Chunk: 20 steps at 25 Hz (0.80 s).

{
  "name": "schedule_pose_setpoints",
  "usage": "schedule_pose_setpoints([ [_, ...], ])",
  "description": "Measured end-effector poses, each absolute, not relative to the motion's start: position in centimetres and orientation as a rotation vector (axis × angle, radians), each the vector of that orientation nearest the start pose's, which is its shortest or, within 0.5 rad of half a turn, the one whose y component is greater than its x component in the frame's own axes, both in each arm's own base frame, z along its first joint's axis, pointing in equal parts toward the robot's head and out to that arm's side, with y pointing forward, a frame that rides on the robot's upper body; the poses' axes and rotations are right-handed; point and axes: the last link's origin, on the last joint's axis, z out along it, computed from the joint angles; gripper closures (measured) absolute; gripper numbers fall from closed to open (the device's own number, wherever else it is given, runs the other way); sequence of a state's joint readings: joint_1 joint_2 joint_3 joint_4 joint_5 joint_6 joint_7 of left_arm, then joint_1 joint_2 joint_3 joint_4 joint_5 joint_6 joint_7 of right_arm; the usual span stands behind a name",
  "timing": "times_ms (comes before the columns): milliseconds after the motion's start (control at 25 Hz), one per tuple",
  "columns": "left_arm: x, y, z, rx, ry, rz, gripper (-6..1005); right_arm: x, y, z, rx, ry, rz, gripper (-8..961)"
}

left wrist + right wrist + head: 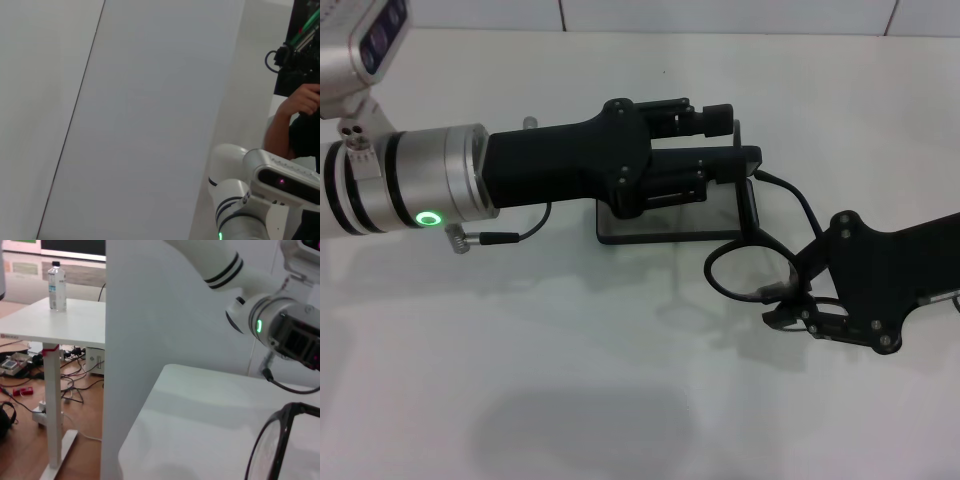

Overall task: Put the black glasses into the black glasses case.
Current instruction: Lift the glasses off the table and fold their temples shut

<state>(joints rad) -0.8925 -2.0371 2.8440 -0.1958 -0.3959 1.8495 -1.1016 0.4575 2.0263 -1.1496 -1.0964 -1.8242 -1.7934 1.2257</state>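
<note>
The black glasses case [665, 228] lies open at the middle of the white table, and only its base edge shows under my left arm. My left gripper [725, 140] sits over the case, with its fingers part open by the raised lid [745, 160]. My right gripper [788, 303] comes in from the right and is shut on the black glasses [748, 265]. It holds them just right of the case, one round lens toward the front and the temple arms pointing back at the case. A lens rim also shows in the right wrist view [272, 440].
A black cable [500, 238] hangs from my left arm over the table. The left wrist view shows only a wall, my right arm [280, 180] and a person [300, 120]. A side table with a bottle [56, 287] stands beyond the table edge.
</note>
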Motion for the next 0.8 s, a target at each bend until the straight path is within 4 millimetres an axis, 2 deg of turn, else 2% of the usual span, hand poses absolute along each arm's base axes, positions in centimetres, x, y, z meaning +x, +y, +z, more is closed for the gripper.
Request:
schedule_pose_setpoints([
  [320, -16.7, 34.0, -3.9, -2.894, -0.442, -1.259, 434, 18.8, 30.4, 1.8, -3.012, -0.491, 0.590, 819],
  [800, -15.6, 33.6, -5.4, -3.058, -0.428, -1.138, 435, 18.9, 30.3, 1.9, -2.988, -0.567, 0.582, 813],
])
